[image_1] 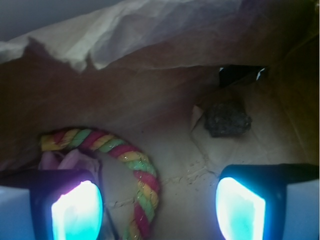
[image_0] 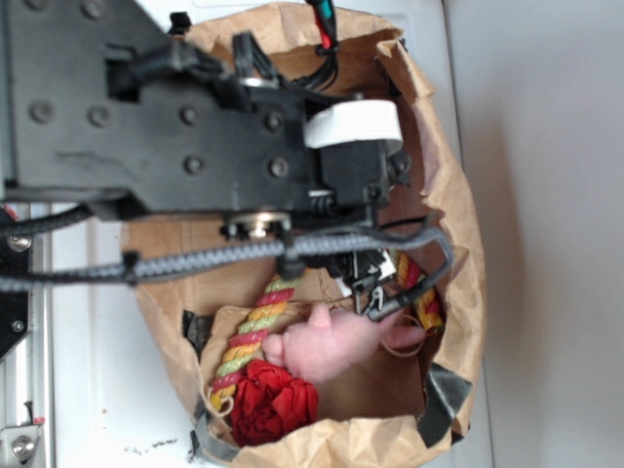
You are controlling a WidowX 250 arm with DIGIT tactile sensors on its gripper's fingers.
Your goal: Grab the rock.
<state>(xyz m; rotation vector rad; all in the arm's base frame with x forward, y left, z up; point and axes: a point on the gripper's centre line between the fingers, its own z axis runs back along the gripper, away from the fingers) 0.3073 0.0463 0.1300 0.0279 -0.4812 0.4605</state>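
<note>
Rock [image_1: 227, 119] is seen lying on the floor of the bag [image_0: 458, 214], in a far corner beyond the rope [image_1: 142, 175] and apart from it. The gripper [image_1: 159, 210] is spread wide and empty, hung over the rope. A descent from here would likely close on the rope, or the near finger [image_1: 77, 212] could snag it. Bag walls crowd the rock, so a finger may catch paper. Held in the bag are also a plush [image_0: 331, 343] and a red fabric flower.
</note>
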